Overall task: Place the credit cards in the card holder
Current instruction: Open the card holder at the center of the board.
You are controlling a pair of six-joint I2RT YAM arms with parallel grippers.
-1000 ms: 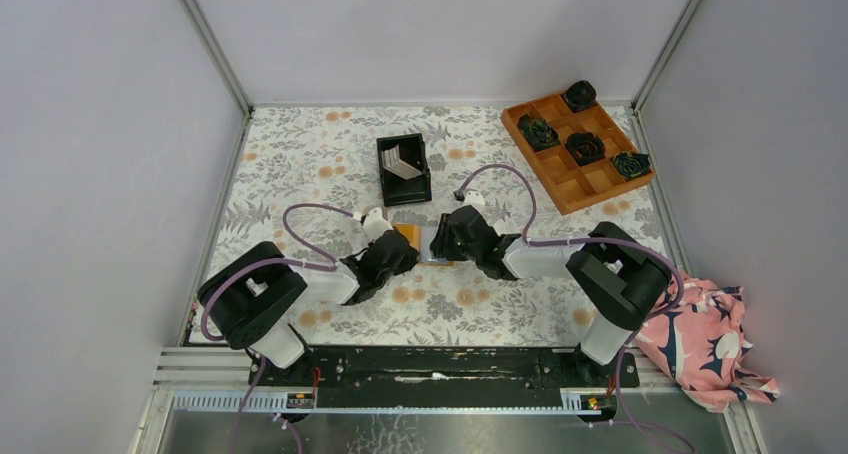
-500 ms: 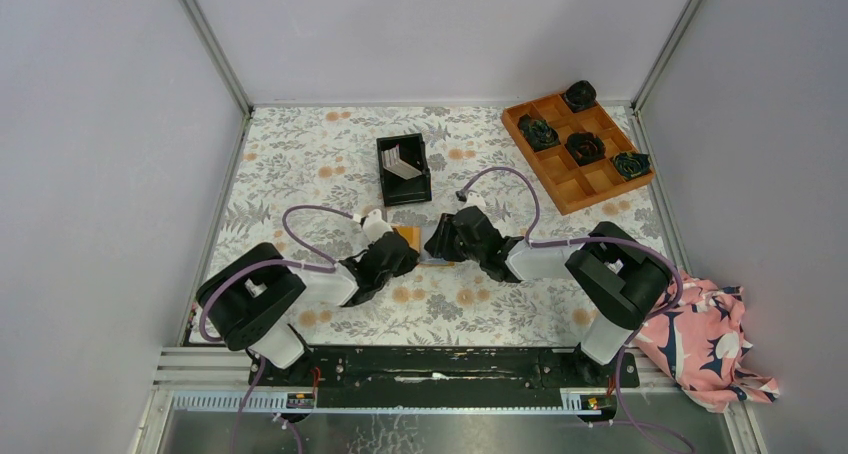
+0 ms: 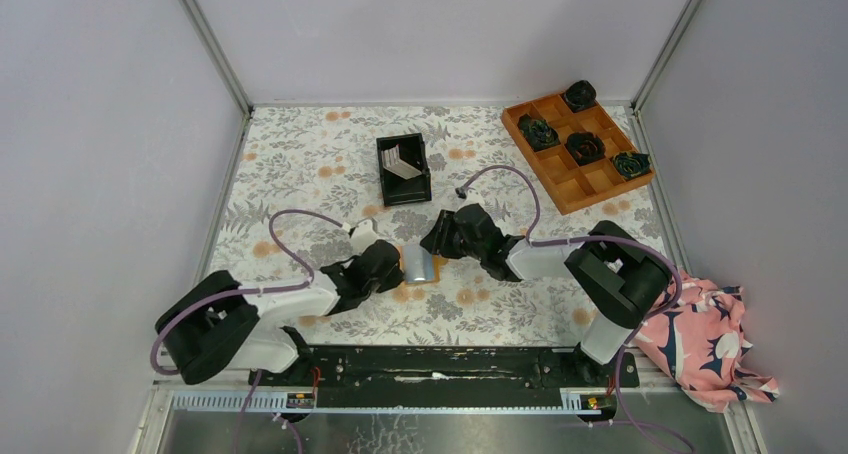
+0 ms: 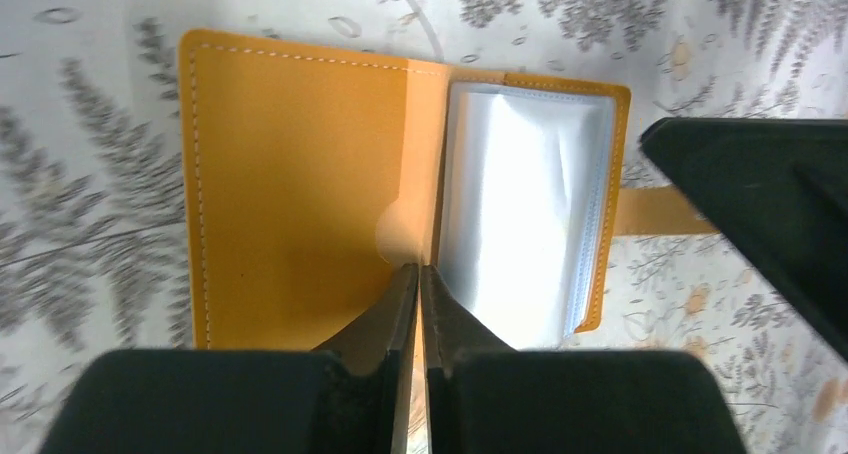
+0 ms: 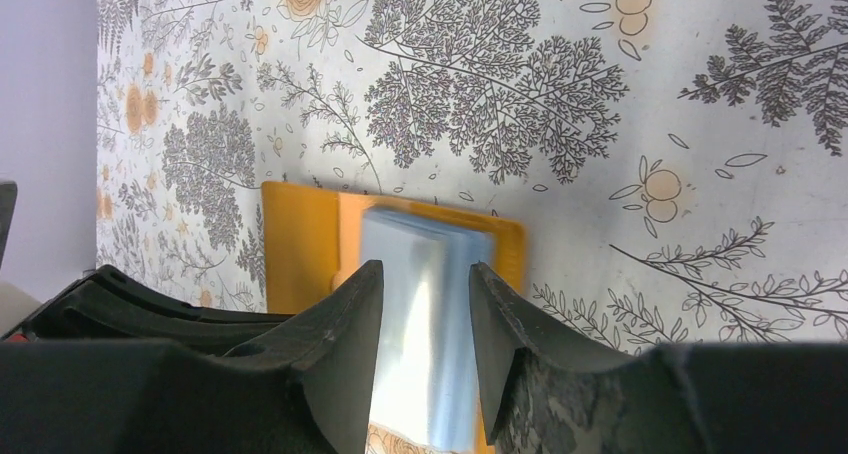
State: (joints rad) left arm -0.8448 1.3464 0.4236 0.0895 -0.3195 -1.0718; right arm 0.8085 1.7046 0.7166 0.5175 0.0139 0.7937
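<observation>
So here's what we're looking at: the card holder (image 4: 300, 194) lies open on the flowery bench (image 3: 300, 164), around the middle and a bit towards the arms, between the two claws. It has an orange-tan panel on one side and a stack of pale, see-through pockets (image 4: 520, 204) on the other. A little orange strap (image 4: 660, 212) pokes out from the pocket side.

The left claw (image 4: 420, 274) has its fingers pressed nearly together, with only a hairline slit between them. The tips sit right over the holder's fold, next to the half-round notch in the orange panel. Whether it's actually nipping a leaf of the holder, we can't tell from these views.

The right claw (image 5: 426, 270) is spread with nothing in it, low over the bench just beyond the holder. Through its wrist camera we look between the fingers straight at the pale pockets. From the left wrist, its black body shows just beside the strap.

The credit cards (image 3: 402, 161) are in the black bin (image 3: 384, 179), leaning in a small stack — further back on the bench, well apart from the holder. In the back right corner there's an orange tray (image 3: 575, 184) with four dark rosettes (image 3: 585, 147). A pink flowered cloth (image 3: 705, 334) is bunched up past the bench's right edge, near the right arm's base.
</observation>
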